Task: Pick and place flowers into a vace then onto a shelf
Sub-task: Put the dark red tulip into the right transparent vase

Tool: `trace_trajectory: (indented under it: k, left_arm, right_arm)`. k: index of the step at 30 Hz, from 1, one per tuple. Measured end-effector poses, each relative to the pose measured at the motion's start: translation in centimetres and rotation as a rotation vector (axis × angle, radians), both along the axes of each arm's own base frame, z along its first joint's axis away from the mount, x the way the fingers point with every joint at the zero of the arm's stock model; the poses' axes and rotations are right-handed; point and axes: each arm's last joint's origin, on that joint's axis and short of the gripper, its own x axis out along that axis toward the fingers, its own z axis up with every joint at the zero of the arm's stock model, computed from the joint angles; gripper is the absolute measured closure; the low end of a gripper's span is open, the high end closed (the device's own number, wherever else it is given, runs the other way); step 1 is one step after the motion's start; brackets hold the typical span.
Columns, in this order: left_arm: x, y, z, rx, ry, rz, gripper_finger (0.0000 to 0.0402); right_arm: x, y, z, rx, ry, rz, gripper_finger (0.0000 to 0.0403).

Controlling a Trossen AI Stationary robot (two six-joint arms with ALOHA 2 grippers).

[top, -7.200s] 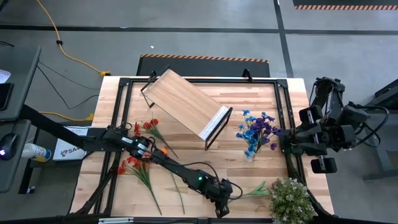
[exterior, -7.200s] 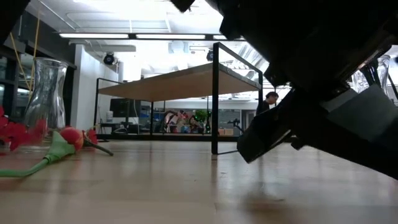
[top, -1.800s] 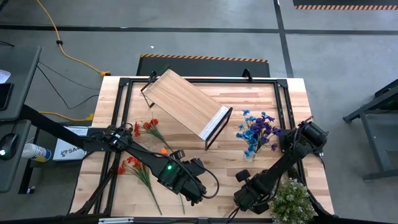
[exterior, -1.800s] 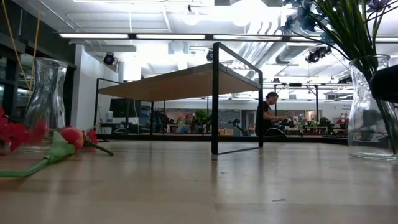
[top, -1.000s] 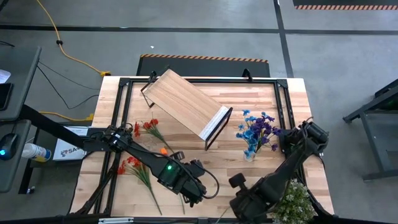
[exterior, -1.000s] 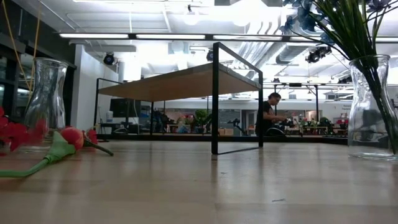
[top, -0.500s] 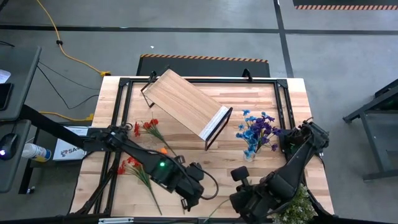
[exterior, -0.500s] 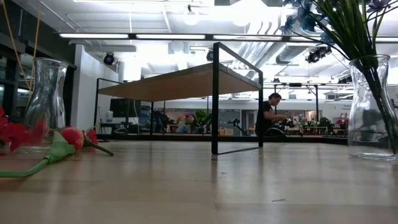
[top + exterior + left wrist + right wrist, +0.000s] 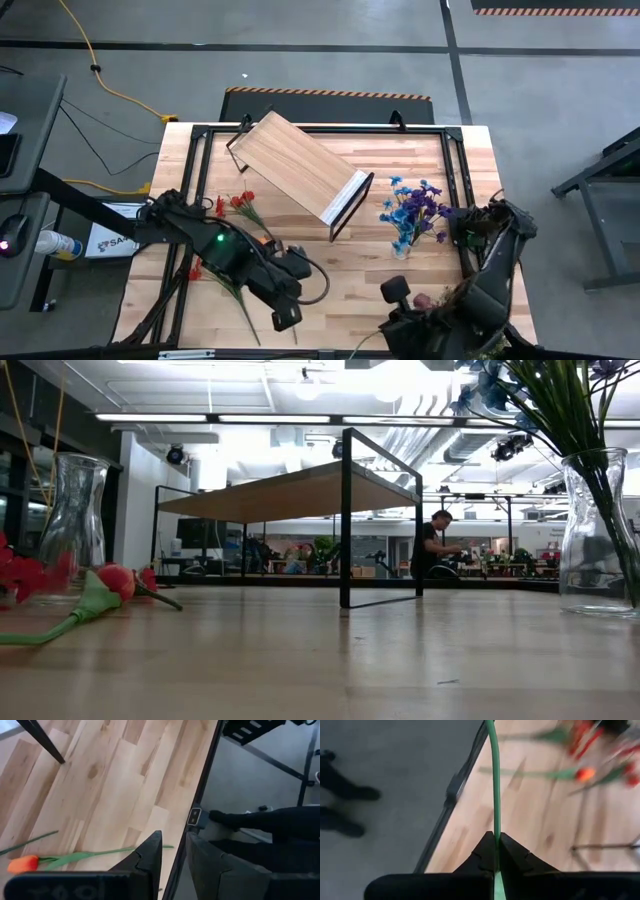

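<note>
- Since half a second ago the left jaws point(image 9: 283, 320) are pulling back over the tabletop point(image 9: 420, 160), slightly parted and empty.
- The right jaws point(image 9: 496, 854) are clenching one green stem point(image 9: 495, 780), its bloom possibly the dark pink rose point(image 9: 422, 299).
- Two glass vases are showing: one point(image 9: 70, 525) empty, one point(image 9: 598, 530) holding blue and purple blooms point(image 9: 412, 210).
- One orange tulip point(image 9: 22, 864) is lying beyond the left jaws.
- The shelf point(image 9: 300, 175) is standing well apart from both jaws.
</note>
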Motion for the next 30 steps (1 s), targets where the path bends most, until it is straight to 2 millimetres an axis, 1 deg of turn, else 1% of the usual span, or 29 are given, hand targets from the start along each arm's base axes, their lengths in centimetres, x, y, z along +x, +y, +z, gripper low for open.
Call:
trace_trajectory:
  k: [4, 7, 12, 17, 21, 27, 30]
  left_arm:
    - [-0.5, 0.3, 0.7, -0.017, -0.012, -0.001, 0.0277]
    - [-0.9, 0.5, 1.1, -0.041, -0.014, 0.007, 0.0277]
    - [-1.1, 0.6, 1.3, -0.078, -0.008, 0.034, 0.0277]
    - [-1.3, 0.6, 1.6, -0.126, -0.003, 0.076, 0.0277]
    - [-0.9, 0.4, 2.1, -0.176, -0.06, 0.081, 0.0277]
    - [-0.1, -0.1, 2.9, -0.247, -0.158, 0.072, 0.0277]
    - [0.0, -0.2, 3.0, -0.262, -0.178, 0.07, 0.0277]
  right_arm:
    - [-0.3, 0.0, 2.6, -0.051, -0.154, 0.051, 0.0402]
    - [-0.3, -0.2, 4.6, -0.12, -0.279, 0.09, 0.0402]
    - [-0.3, -1.0, 6.7, -0.338, -0.427, 0.123, 0.0402]
    - [0.0, -1.5, 7.6, -0.616, -0.503, 0.124, 0.0402]
    - [0.4, -1.9, 8.1, -0.819, -0.518, 0.126, 0.0402]
    - [0.8, -2.7, 8.7, -1.159, -0.459, 0.074, 0.0402]
    - [0.7, -2.9, 8.7, -1.294, -0.406, 0.054, 0.0402]
